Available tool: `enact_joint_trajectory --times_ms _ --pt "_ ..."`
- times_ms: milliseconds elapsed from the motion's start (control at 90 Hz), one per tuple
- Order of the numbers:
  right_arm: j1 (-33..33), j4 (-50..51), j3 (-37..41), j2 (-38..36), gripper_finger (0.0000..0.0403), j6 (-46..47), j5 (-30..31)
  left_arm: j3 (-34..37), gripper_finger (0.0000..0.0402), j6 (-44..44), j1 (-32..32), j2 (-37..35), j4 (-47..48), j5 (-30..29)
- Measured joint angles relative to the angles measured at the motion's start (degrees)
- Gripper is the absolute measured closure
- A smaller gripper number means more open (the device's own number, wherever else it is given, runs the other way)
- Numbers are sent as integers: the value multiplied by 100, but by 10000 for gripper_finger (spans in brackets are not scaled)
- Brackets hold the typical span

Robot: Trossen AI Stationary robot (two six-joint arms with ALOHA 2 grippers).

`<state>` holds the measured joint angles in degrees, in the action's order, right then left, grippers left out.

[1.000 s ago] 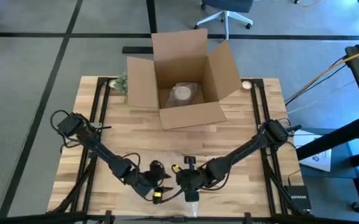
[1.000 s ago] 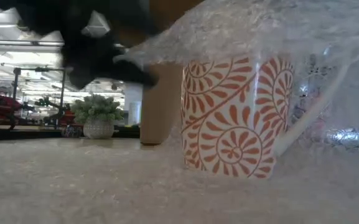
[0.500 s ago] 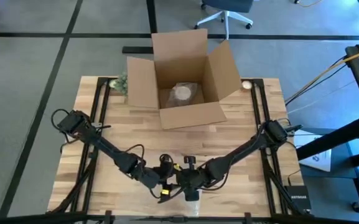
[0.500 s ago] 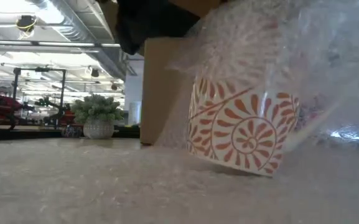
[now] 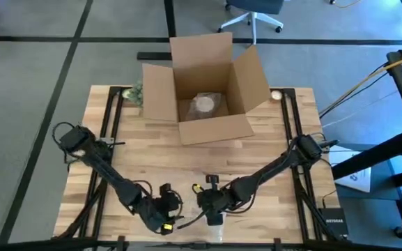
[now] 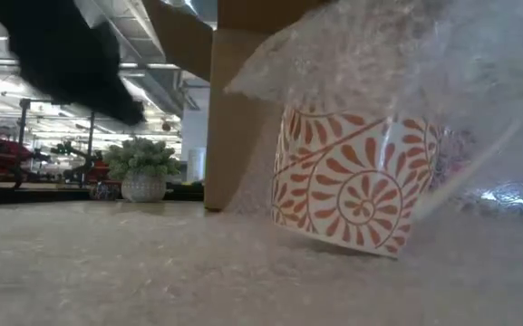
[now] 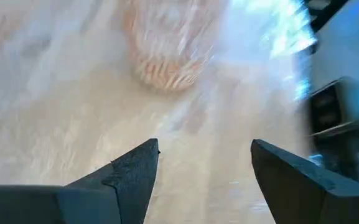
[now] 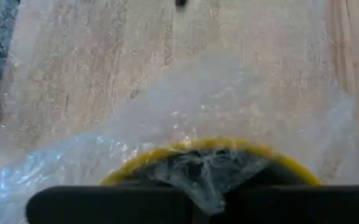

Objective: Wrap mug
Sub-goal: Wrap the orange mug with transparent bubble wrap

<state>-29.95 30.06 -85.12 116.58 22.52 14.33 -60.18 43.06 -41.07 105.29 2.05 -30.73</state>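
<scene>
— Since half a second ago my left gripper [image 5: 164, 222] has pulled back from the mug [image 6: 352, 181] toward the table's near left; before, it reached in close beside my right gripper [image 5: 213, 209]

— And your left fingers [image 7: 132, 171] now?

— Spread wide, nothing between them. In my left wrist view they frame bare bubble wrap [image 7: 185, 155], with the mug blurred beyond them

— Where is the mug?

— Near the front edge of the wooden table [image 5: 270, 153], about mid-width, under my right gripper. In the low view it stands tilted on the bubble wrap, white with an orange swirl pattern, and a fold of wrap is draped over its top and handle side

— What is the right gripper doing?

— It hangs over the mug's mouth. My right wrist view shows the yellow rim [image 8: 167, 152] through the plastic, with wrap bunched at my fingertips; I seem pressed together on that wrap, though the view is too close to be sure

— Anything else on the table?

— An open cardboard box [image 5: 204, 90] stands at the far side with a wrapped bundle [image 5: 204, 104] inside, and a small potted plant [image 6: 143, 167] sits by its left corner
</scene>
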Motion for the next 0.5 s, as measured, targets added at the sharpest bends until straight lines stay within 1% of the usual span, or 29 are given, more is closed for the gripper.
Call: enact_joint_trajectory --times_ms 89,144,200,300,500 --pt "0 -2 0 0 400 2 7 -3 163 -311 153 369 -862 9" --pt "0 -2 0 0 400 0 13 -8 163 -582 266 532 -1493 117" --pt "0 0 -2 -3 400 3 12 -86 163 -789 356 596 -1829 252" --pt "0 21 -2 -5 400 3 11 -312 163 -1045 468 532 -1755 423" --pt "-1 16 -2 -8 400 -31 11 -747 163 -1883 465 322 -1741 292"
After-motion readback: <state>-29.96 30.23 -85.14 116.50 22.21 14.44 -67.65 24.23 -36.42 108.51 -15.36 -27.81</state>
